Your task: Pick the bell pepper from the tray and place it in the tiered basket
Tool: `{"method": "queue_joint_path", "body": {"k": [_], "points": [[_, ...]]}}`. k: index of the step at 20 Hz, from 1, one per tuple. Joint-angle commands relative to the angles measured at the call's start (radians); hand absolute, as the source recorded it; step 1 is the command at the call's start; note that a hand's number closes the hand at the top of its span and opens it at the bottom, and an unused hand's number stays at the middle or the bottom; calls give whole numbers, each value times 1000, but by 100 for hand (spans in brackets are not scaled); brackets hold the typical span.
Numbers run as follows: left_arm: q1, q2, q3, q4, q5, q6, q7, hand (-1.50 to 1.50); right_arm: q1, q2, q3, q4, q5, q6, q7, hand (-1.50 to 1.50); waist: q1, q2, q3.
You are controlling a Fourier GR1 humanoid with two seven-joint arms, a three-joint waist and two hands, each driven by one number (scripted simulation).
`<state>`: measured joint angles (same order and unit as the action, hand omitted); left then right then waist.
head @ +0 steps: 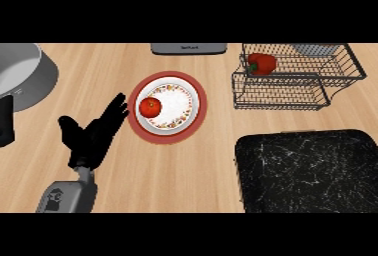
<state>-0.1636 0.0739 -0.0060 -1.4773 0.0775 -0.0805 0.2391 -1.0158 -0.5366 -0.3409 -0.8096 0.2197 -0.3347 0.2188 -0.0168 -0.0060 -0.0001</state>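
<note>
Left hand (92,135) rests open, fingers spread and straight, holding nothing, beside the plate (184,100) with a round red fruit (150,107). The pepper (262,63) sits well to its right, in the basket (280,92), upper tier, not on the tray (306,170). Right hand is out of view; the pepper's long axis is hard to make out

No wording can be read in full. A short line of pale lettering is carried on the dark grey appliance (188,48) at the far edge of the worktop (184,170), but its letters cannot be made out. A dark mark is shown on the grey forearm (68,197) below the left hand (92,135); it is not legible.
</note>
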Motion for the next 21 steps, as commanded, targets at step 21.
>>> {"method": "queue_joint_path", "body": {"k": [21], "points": [[17, 29, 27, -42, 26, -28, 23, 0, 896, -558, -650, -153, -509, 962, -200, -150, -2, 3, 1]]}}
